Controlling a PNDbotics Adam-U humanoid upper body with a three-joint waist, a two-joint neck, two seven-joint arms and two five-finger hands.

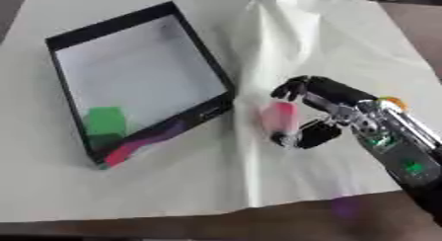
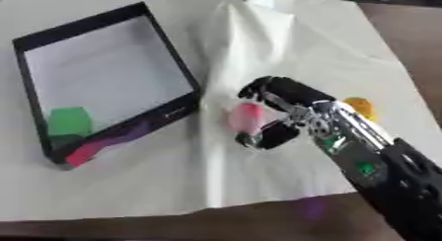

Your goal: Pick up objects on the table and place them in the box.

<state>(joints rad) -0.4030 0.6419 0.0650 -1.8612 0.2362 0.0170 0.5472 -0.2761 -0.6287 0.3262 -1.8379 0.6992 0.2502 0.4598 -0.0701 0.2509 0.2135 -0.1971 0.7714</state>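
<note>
Surface: a table covered by a pale cream cloth (image 1: 259, 176), creased, with a raised fold running from the far edge down the middle; its near edge ends just short of the dark brown table edge (image 1: 129, 230)
Room: only dark strips show beyond the cloth at the far corners; nothing there can be made out
Box (image 1: 218, 67): a shallow square tray with thin black walls and a flat white floor, lying askew on the left half of the cloth; its near wall carries a pink and purple streak
Green block (image 1: 106, 120): a soft-edged green shape inside the box, in its near left corner
Pink object (image 2: 244, 115): small, blurred, pink to red, just right of the box's near right corner, outside the box
Right hand (image 2: 280, 114): black with silver joints, coming in from the lower right; fingers curled over the pink object from above and thumb below it, open around it
Orange object (image 2: 360, 106): a small rounded orange shape on the cloth just beyond the right forearm
Left hand: out of sight in both views
</note>
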